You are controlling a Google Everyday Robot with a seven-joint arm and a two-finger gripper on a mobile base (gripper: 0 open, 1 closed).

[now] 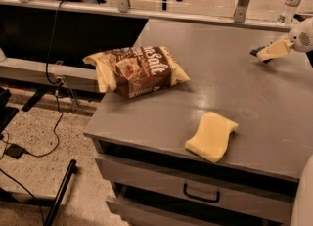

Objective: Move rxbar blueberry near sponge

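Observation:
The sponge (212, 136) is pale yellow and lies flat near the front edge of the grey table (230, 83). My gripper (268, 52) reaches in from the right edge at the far right of the table, well behind the sponge. Its pale yellow fingers (275, 49) are closed on the rxbar blueberry (257, 52). Only the bar's dark end shows, at the fingertips, and the bar sits a little above the tabletop.
A large brown-and-cream chip bag (137, 71) lies at the table's left side. A water bottle (294, 0) stands at the far right back. Drawers with a dark handle (200, 194) sit below the table front. Cables run across the floor at left.

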